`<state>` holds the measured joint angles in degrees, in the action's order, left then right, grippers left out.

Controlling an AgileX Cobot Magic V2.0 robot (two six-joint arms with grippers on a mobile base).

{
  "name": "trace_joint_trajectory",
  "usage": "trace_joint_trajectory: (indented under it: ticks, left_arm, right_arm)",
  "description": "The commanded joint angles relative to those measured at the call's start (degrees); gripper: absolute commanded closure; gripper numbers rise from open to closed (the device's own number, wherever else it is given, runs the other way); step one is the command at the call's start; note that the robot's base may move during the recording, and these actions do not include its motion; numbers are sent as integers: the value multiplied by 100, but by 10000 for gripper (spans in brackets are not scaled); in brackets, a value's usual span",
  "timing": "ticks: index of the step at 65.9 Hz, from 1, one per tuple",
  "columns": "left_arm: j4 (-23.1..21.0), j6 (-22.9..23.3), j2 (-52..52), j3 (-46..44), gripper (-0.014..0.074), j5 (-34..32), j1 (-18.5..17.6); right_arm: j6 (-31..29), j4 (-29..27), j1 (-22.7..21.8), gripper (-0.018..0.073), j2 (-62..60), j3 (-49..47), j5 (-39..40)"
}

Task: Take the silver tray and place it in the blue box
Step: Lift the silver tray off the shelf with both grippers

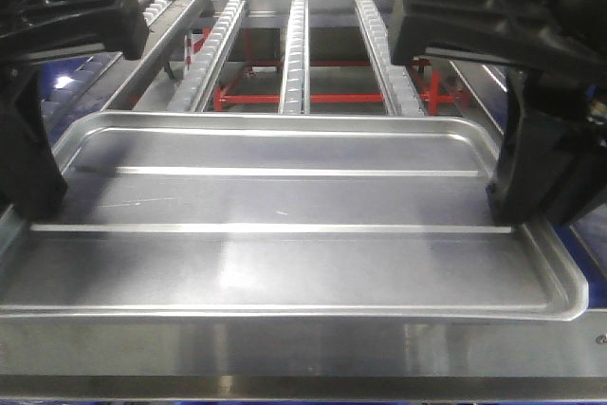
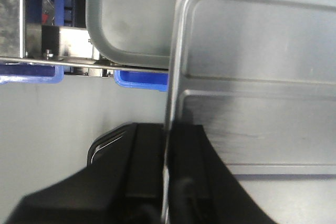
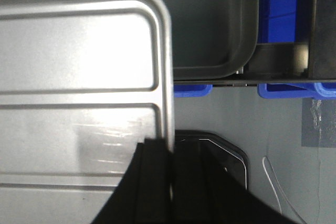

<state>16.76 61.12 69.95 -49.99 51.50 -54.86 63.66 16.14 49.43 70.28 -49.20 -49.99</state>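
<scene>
The silver tray [image 1: 285, 196] lies level across the front view, its two long ridges running left to right. My left gripper [image 1: 33, 201] is shut on its left rim and my right gripper [image 1: 517, 211] is shut on its right rim. In the left wrist view the black fingers [image 2: 144, 156] pinch the thin rim of the tray [image 2: 262, 77] from both sides. The right wrist view shows the same grip [image 3: 170, 153] on the tray [image 3: 79, 51]. Grey floor shows beside the tray. The blue box is not clearly in view; only slivers of blue plastic [image 2: 139, 80] show.
A second grey tray [image 2: 131, 19] sits on a metal rack ahead, also seen as a grey tray [image 3: 210, 24] from the right. Roller rails [image 1: 296, 54] on a red frame stand behind. A steel ledge [image 1: 303, 358] runs along the front. Blue plastic [image 3: 281, 3] flanks the rack.
</scene>
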Motion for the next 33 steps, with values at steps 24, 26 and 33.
trace_joint_trajectory:
  ticks: [24,26,33]
  left_arm:
    - [88,34,-159,-154,610,-111,-44]
    - [88,34,-159,-154,610,-111,-44]
    - [88,34,-159,-154,610,-111,-44]
  right_arm:
    - [1,190,-36,487,-108,-121,176]
    - [1,190,-36,487,-108,-121,176]
    - [1,190,-36,487,-108,-121,176]
